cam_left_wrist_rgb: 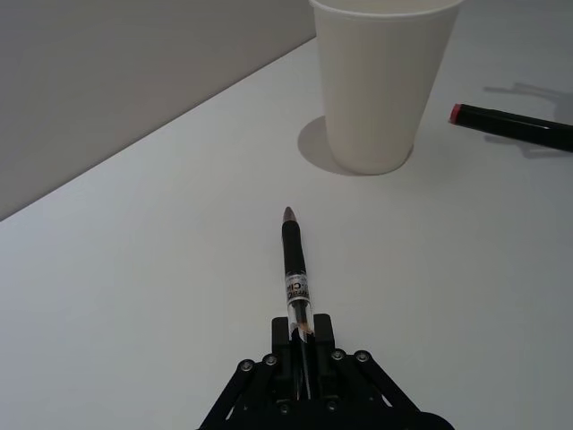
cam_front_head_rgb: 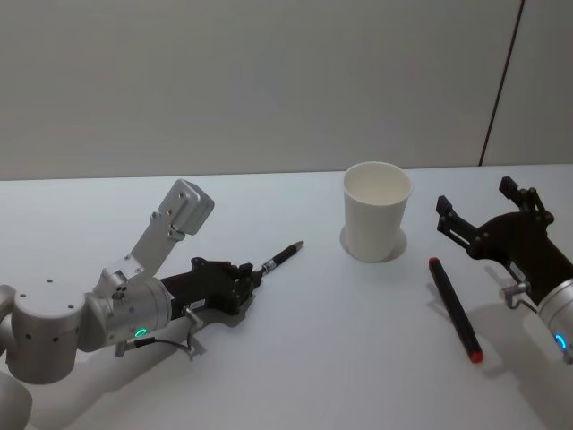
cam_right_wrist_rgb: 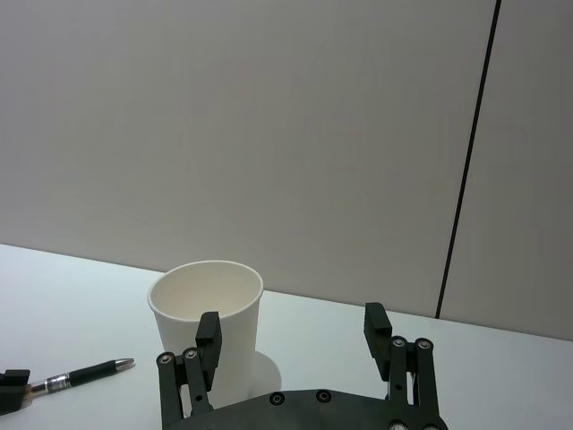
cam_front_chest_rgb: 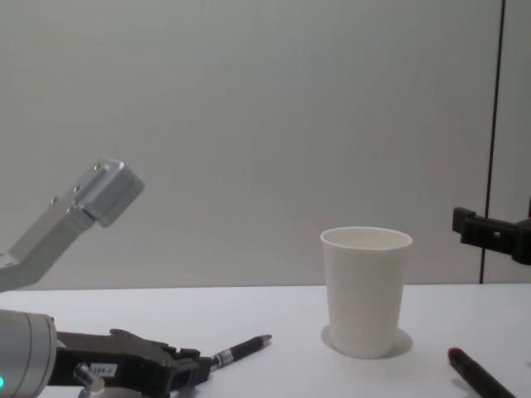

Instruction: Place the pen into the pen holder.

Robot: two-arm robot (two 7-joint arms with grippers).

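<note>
Head view: showed a white desk [cam_front_head_rgb: 295,367] before a plain grey wall [cam_front_head_rgb: 269,81]. Showed the pen holder [cam_front_head_rgb: 376,212] upright right of centre, mouth open upward. Showed the left tool [cam_front_head_rgb: 253,279] low over the desk at the left, clenched on the rear end of the pen [cam_front_head_rgb: 282,256], with the pen's tip aimed toward the pen holder and well short of it. Showed the right tool [cam_front_head_rgb: 476,197] right of the pen holder, fingers spread and grasping nothing. Showed a dark marker [cam_front_head_rgb: 455,309] with red ends flat on the desk, between pen holder and right tool.

Left wrist view: looked along the pen, gripped between the closed fingers, with the pen holder standing beyond its tip and one red end of the marker farther off beside it.

Right wrist view: framed the pen holder behind one of the spread fingers, apart from both, with the pen off to one side.

Chest view: caught the left tool just above the desk, the pen jutting from it toward the pen holder, and one right-tool finger at about rim height at the right edge.
</note>
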